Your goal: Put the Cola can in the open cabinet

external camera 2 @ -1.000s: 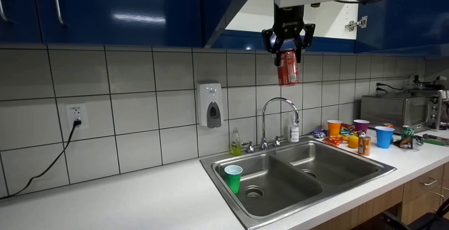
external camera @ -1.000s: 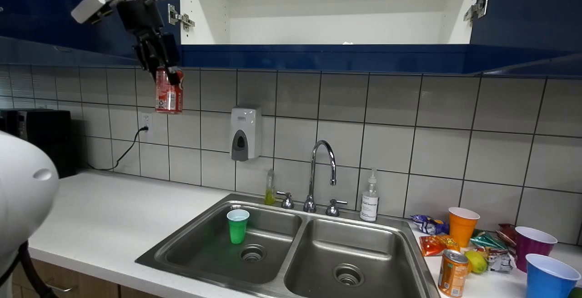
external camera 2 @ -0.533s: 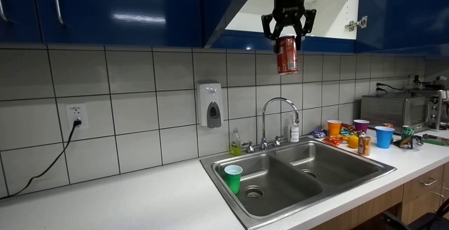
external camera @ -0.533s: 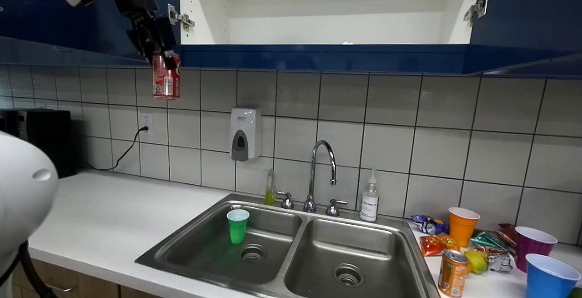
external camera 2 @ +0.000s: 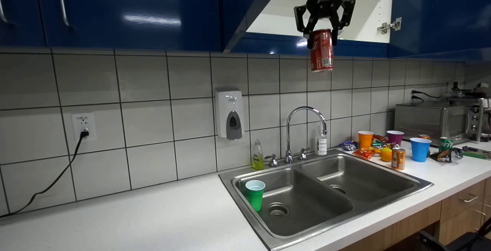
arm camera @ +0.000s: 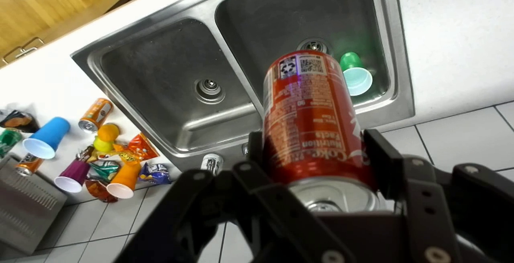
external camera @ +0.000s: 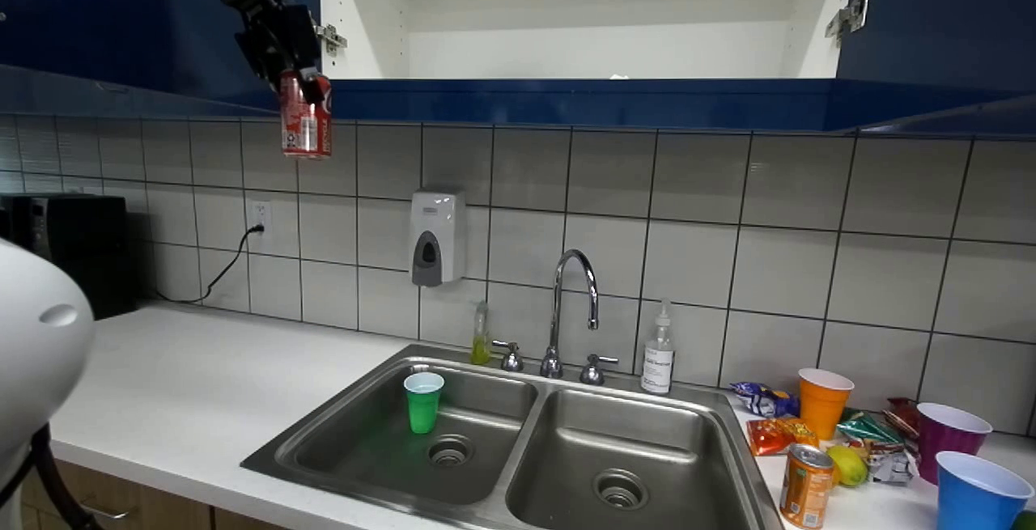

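The jaws clasp the can (external camera 2: pixel 322 53) near its top, and it hangs almost upright in mid-air. In both exterior views its base (external camera: pixel 306 153) shows below the blue lower edge (external camera: pixel 583 101) of the open cabinet (external camera: pixel 599 48). We judge this a lift: we should hold it level and raise its base past that edge before easing inward; a slip could drop it toward the sink (external camera: pixel 364 449).

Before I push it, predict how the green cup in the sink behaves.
The green cup narrows downward, so it may tip if pushed high. It looks plastic, so it is probably light and might flex when squeezed.
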`<action>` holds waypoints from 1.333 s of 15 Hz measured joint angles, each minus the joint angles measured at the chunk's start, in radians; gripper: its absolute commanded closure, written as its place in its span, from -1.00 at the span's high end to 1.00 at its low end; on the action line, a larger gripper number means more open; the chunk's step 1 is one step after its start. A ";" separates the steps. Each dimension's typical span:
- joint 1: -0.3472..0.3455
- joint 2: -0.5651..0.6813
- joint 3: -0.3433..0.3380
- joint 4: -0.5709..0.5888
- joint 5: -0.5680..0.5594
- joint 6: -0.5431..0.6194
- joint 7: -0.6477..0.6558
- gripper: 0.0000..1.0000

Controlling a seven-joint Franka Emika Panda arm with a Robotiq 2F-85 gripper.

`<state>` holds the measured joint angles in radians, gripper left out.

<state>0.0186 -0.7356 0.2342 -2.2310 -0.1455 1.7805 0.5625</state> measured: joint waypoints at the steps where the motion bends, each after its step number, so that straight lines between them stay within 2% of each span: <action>1: -0.010 -0.005 -0.002 0.001 0.000 -0.004 0.000 -0.23; 11: -0.069 -0.022 -0.021 0.036 -0.009 -0.018 0.000 -0.23; 20: -0.085 0.043 -0.021 0.154 -0.013 -0.023 0.000 -0.23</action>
<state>-0.0660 -0.6922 0.2133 -2.0768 -0.1588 1.7580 0.5625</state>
